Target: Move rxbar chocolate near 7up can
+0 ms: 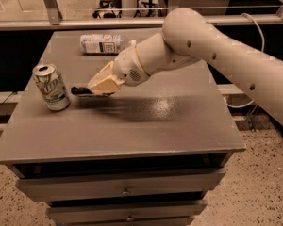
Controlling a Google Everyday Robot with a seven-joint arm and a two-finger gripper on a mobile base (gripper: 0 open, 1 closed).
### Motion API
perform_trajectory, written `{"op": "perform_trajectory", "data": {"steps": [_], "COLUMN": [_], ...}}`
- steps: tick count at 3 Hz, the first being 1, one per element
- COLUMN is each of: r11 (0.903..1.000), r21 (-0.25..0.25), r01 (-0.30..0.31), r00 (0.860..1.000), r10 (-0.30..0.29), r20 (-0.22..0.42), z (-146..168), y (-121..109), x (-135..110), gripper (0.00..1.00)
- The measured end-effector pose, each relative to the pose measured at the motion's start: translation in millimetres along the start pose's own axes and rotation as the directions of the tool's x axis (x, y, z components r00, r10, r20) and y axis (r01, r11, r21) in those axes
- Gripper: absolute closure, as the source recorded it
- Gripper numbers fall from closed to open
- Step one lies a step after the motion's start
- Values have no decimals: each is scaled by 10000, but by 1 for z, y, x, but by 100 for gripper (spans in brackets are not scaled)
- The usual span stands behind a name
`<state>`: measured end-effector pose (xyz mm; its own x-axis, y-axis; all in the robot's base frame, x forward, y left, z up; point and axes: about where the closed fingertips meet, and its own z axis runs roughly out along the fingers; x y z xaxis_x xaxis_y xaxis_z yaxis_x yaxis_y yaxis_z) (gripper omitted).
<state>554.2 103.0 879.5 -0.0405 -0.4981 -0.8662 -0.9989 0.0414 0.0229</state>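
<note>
The gripper (98, 87) is releasing the rxbar chocolate (79, 91) just beside the 7up can (50, 87); lowering it flat without nudging looks best.

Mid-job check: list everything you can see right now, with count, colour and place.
can: one, white and green with a silver top, upright at the table's left side.
bar: one, dark wrapper, being let go by the pincer just right of the can, not touching it; I cannot tell whether it rests on the tabletop.
bottle: one, clear with a white label, lying on its side at the back of the table.
table: one, grey top.
drawers: two fronts with knobs showing, grey, under the tabletop.
arm: one, cream, reaching in from the right over the table.
pincer: one, cream, low over the table's left-centre, opening to let go of the bar.
</note>
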Motion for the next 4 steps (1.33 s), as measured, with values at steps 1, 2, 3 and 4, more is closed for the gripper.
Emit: {"op": "perform_trajectory", "data": {"steps": [1,2,3,4], "r11": [10000,10000,10000,9997], "r21": [-42,-42,-38,211], "r01": [41,59,-7,-92], "r00": [10000,9999,9997,9986], "r10": [-41,-60,6,103], "r20": [-13,-82,-233,-528], "z": [11,18,20,1], "y": [5,7,9,-3], "x": [1,4,11,22], "gripper": [41,17,0,0]}}
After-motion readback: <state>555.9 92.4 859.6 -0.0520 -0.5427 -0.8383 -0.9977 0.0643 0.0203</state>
